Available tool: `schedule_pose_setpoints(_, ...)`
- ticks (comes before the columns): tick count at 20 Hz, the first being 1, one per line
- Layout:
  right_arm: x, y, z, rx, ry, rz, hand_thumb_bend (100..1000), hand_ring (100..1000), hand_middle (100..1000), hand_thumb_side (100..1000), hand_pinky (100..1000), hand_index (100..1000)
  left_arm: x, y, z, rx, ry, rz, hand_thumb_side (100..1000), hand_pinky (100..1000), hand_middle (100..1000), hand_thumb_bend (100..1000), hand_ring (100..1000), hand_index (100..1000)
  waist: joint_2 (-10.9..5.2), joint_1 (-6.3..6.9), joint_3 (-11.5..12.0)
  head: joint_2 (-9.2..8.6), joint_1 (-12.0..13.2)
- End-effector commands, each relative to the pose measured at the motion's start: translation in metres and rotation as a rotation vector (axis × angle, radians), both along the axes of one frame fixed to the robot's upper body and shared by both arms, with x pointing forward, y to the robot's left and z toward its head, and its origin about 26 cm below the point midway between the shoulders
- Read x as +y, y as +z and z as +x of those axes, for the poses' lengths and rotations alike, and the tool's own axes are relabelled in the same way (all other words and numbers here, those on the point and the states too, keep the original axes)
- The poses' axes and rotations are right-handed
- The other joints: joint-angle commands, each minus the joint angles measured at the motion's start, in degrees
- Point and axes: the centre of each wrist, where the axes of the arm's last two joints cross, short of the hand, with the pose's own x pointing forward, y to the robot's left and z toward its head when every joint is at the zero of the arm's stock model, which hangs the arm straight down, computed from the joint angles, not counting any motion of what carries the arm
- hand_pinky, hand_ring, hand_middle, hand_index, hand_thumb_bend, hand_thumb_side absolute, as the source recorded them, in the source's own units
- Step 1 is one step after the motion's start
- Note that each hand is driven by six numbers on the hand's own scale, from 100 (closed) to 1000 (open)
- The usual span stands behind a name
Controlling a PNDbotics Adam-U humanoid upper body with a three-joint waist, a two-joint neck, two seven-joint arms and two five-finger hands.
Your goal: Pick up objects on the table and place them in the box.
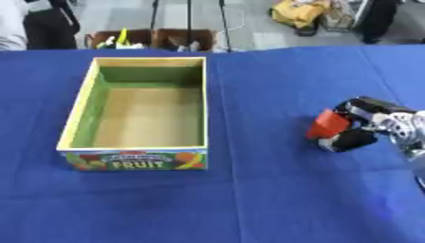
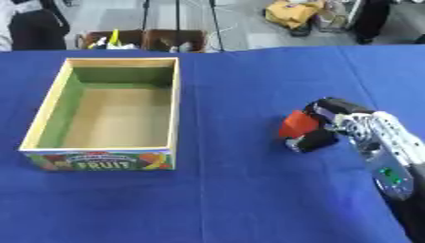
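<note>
Right hand (image 1: 358, 124) comes in from the right side of the view, low over the blue tablecloth (image 1: 274, 199), with its black fingers curled round a small red object (image 1: 328, 124). That red object is blocky, with a slanted orange-red face turned toward the box, and it sits at the front of the hand, between the upper fingers and the dark thumb below it. Whether its underside touches the cloth or hangs just above it is hard to say, since a dark shadow lies right under the hand and hides the gap. Silver and white parts of the wrist and forearm (image 2: 383, 142) run back from the hand toward the lower right corner, and a small green light shows on the forearm in the right eye view. Well to the left of the hand stands the box (image 1: 196, 108), an open rectangular carton with pale yellow rims, green inner walls and a bare tan floor; its near end carries a printed panel with fruit pictures and the word FRUIT. The red object is well apart from the box, out on the open cloth on the right half of the table, roughly level with the box's near half. No left hand shows in either view.
</note>
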Motion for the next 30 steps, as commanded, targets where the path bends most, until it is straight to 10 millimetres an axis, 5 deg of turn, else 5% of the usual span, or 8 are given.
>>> schedule_pose_setpoints(1, -0.001, 0.016, -0.005, -0.059, 0.002, -0.017, 113, 661, 487, 509, 566, 640, -0.001, 0.009, -0.003, -0.033, -0.005, 0.011, 899, 582, 572, 100, 625, 654, -1.03, -0.13, -0.1, -0.4, 0.13)
schedule_pose_setpoints(11, 0.004, 0.036, -0.015, -0.15, 0.025, -0.056, 100, 653, 456, 444, 545, 587, -0.001, 0.009, -0.003, -0.035, -0.005, 0.015, 898, 583, 572, 100, 625, 654, -1.47, -0.36, -0.18, -0.19, 0.42)
schedule_pose_setpoints(30, 0.044, 0.128, -0.052, -0.393, 0.226, -0.108, 100, 586, 388, 477, 496, 520, 0.002, 0.006, -0.004, -0.019, 0.002, 0.027, 896, 581, 573, 100, 625, 654, -2.64, -1.45, 0.1, 0.65, 0.21)
